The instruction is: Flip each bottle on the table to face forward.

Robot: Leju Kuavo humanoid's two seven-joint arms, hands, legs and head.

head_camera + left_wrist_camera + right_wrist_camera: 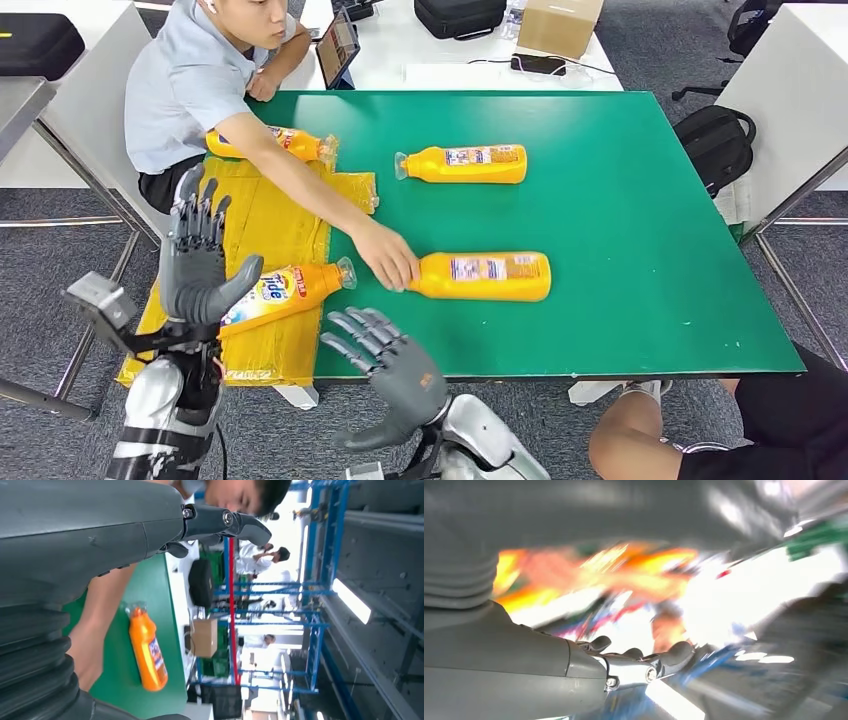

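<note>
Four orange plastic bottles lie on their sides around the green table [620,200]. The nearest bottle [285,292] rests on a yellow plastic sheet [270,225], just beside the left hand [198,262], which is raised with fingers spread and grasps nothing. The right hand [392,372] hovers near the table edge, also released. A person's hand [385,258] touches the front bottle [485,276]. I judge no flip is in hand; next, the right hand should reach for the front bottle.
</note>
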